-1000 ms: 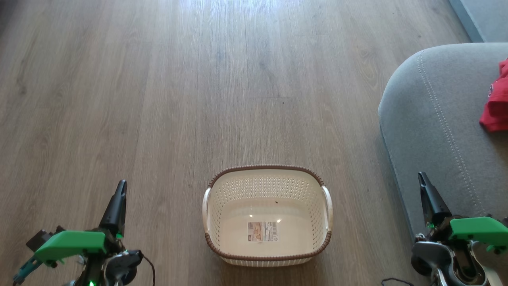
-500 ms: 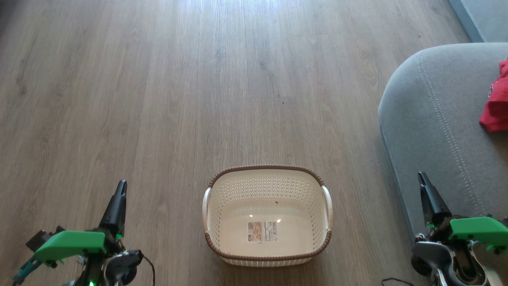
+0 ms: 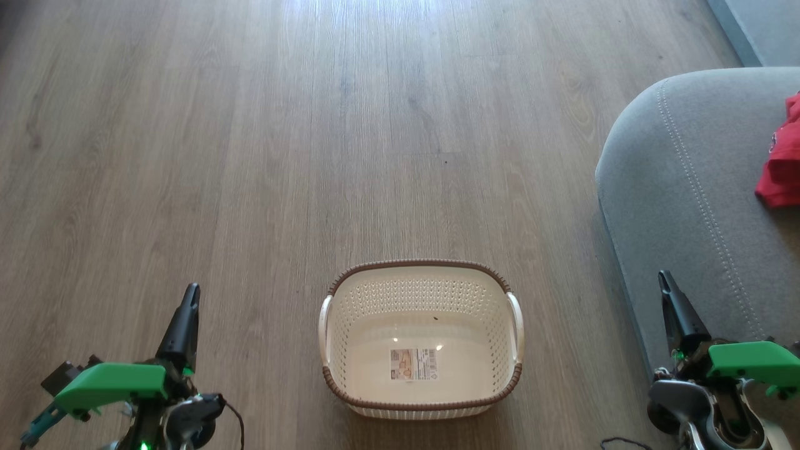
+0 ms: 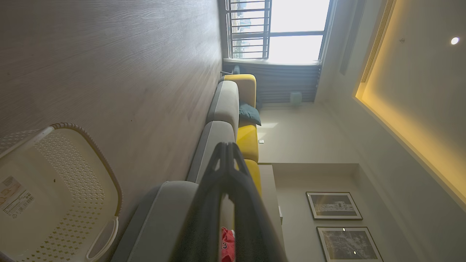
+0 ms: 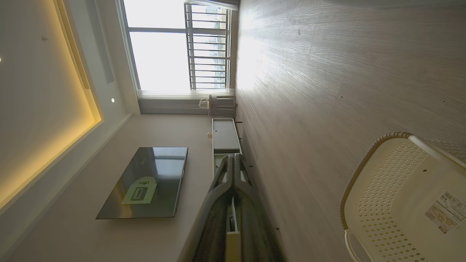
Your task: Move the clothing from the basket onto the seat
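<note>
The cream basket point(image 3: 420, 281) stands on the wood floor in the lower middle of the head view, with only a label sticker inside. Red clothing point(image 3: 781, 156) lies on the grey seat point(image 3: 687, 187) at the right edge. My left gripper point(image 3: 190, 290) rests at lower left, shut and holding nothing. My right gripper point(image 3: 664, 278) rests at lower right beside the seat's front, shut and holding nothing. In the left wrist view the shut left gripper point(image 4: 227, 145) points past the basket point(image 4: 91, 156) toward the seat point(image 4: 160, 218), with a bit of red clothing point(image 4: 227, 243) behind it. The right wrist view has the shut right gripper point(image 5: 235, 157) and the basket point(image 5: 367, 167).
Open wood floor point(image 3: 312, 125) stretches ahead and to the left. A grey and yellow sofa point(image 4: 236, 109) runs toward a window. The right wrist view has a television point(image 5: 145, 182) and a low cabinet point(image 5: 224, 136) by the wall. A dark cable end point(image 3: 625, 442) lies on the floor at lower right.
</note>
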